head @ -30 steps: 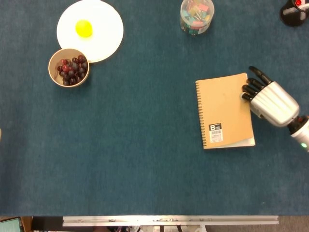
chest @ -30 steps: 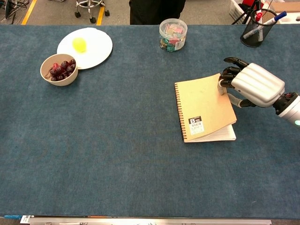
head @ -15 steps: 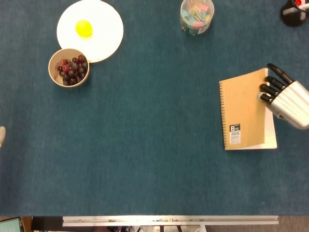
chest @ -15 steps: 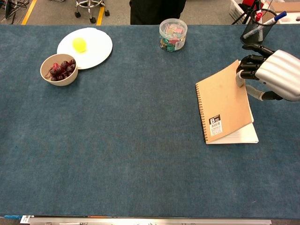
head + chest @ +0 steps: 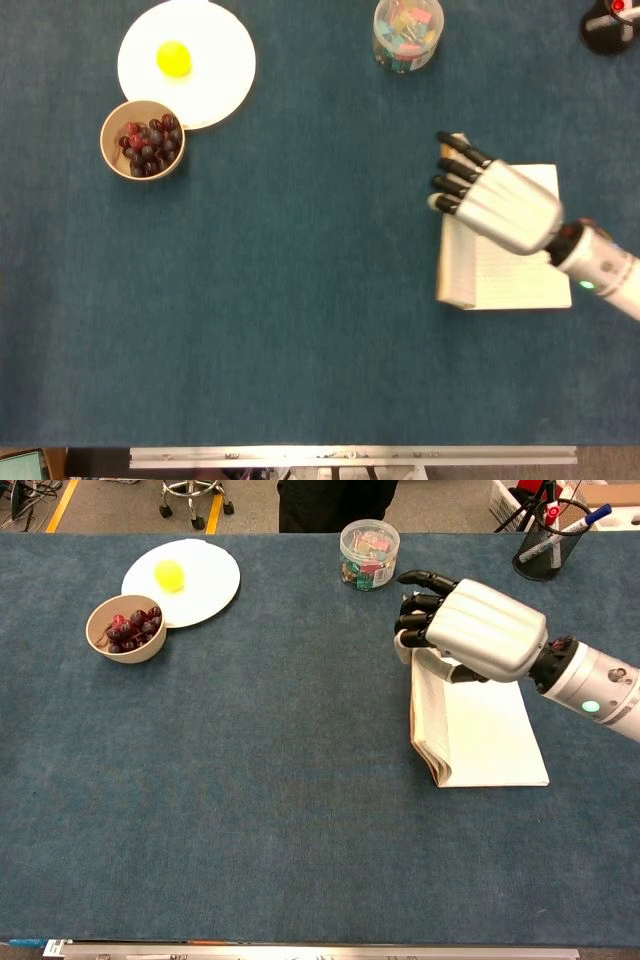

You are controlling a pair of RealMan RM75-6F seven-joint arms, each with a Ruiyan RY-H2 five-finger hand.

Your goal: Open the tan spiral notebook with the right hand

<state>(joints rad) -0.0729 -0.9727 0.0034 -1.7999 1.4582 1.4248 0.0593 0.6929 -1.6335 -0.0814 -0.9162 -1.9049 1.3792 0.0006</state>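
The tan spiral notebook (image 5: 515, 280) lies right of the table's middle, with a white lined page (image 5: 488, 735) showing. Its tan cover (image 5: 424, 715) stands nearly upright along the left, spiral side. My right hand (image 5: 495, 203) is over the notebook's far end and holds the cover's top edge, fingers pointing left and the thumb underneath; the chest view shows the same hand (image 5: 472, 630). The cover's outer face is hidden from the head view. My left hand shows in neither view.
A white plate (image 5: 215, 60) with a yellow fruit (image 5: 174, 59) sits far left, beside a bowl (image 5: 104, 140) of dark grapes. A clear tub of coloured clips (image 5: 407, 33) stands behind the notebook. A mesh pen holder (image 5: 546, 548) is at the far right.
The cover has swung from a slight lift up to nearly upright, baring the white page. My right hand moved left with it, after the notebook first slid to the right.
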